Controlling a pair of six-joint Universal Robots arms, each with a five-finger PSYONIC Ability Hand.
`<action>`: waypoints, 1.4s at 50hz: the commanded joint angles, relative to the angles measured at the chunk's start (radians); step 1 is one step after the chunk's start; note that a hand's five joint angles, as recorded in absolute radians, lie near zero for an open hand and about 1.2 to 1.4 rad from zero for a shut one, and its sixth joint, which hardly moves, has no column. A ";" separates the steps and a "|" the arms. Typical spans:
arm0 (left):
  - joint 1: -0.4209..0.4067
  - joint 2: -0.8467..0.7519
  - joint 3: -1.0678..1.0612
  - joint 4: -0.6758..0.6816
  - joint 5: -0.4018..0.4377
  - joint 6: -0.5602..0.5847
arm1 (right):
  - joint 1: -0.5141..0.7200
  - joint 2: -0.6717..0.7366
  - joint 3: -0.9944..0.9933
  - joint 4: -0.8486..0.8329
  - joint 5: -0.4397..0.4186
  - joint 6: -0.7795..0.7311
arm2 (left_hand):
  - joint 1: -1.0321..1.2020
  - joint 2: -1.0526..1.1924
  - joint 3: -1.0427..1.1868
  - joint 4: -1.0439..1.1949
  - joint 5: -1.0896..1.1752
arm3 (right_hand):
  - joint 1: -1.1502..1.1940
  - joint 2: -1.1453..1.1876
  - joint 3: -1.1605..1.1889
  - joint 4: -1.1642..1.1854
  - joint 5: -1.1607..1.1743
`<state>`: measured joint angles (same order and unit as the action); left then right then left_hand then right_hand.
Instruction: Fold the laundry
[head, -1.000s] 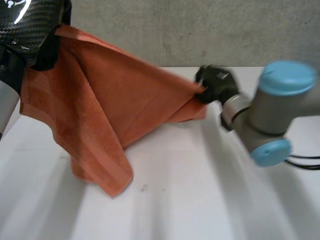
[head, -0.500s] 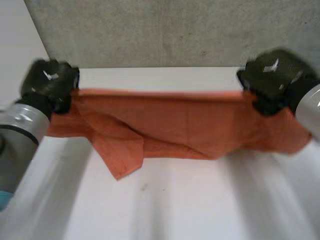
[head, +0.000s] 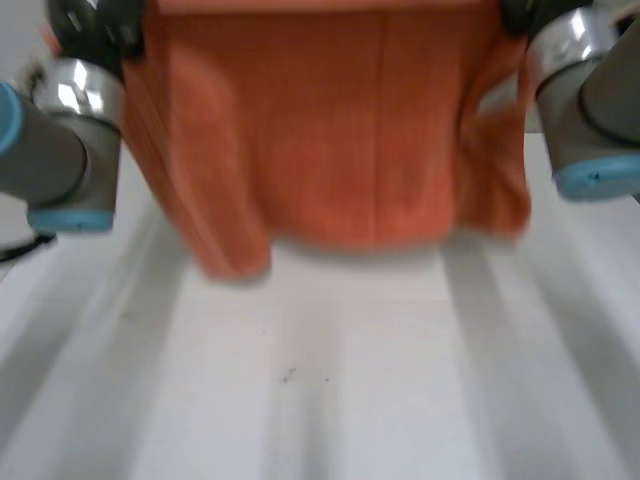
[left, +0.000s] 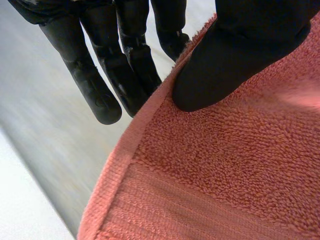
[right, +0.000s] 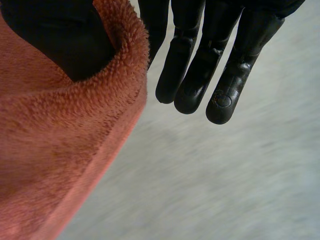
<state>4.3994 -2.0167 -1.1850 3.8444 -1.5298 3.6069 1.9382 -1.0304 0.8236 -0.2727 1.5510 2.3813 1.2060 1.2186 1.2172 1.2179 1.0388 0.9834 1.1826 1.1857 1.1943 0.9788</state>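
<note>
- Orange towel (head: 340, 130) is up in the air, spread wide between the two arms and hanging like a curtain over the white worktop (head: 330, 380).
- Its top edge runs across at hand height. The lower hem dangles, with the corner on the left arm's side drooping lowest and the right arm's side bunched in loose folds.
- Left robot hand (head: 95, 20) has the upper corner on its side. In the left wrist view the thumb (left: 225, 60) presses onto the terry just inside the hemmed edge, with straight fingers (left: 100, 85) behind the cloth. That's a pinch on the towel.
- Right robot hand (head: 520, 12) holds the opposite upper corner. Its thumb (right: 60, 40) is dug into the fluffy edge, which curls round it, and its fingers (right: 200, 70) lie straight alongside, so the towel is gripped there too.
- The left arm (head: 60, 150) and right arm (head: 590, 110) flank the hanging cloth.
</note>
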 joint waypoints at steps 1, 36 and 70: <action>0.000 0.104 -0.044 0.224 -0.003 -0.020 | -0.001 -0.155 0.132 -0.149 0.003 -0.002 | 0.190 0.178 0.179 0.178 0.183 | 0.413 0.214 0.211 0.202 0.243; 0.051 0.035 -0.660 0.017 -0.001 -0.051 | -0.140 -0.008 0.695 0.142 -0.161 0.527 | 0.190 0.178 0.179 0.178 0.183 | -0.376 -0.575 -0.578 -0.587 -0.546; 0.049 0.030 -0.683 0.015 -0.001 -0.050 | -0.292 -0.062 0.910 0.083 -0.242 0.747 | 0.190 0.178 0.179 0.178 0.183 | 0.413 0.214 0.211 0.202 0.243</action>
<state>4.4473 -1.9800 -1.8680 3.8595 -1.5309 3.5556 1.6569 -1.0919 1.7128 -0.1414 1.3700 3.1378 1.2060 1.2187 1.2172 1.2179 1.0412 0.9759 1.1444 1.1374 1.1398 0.9409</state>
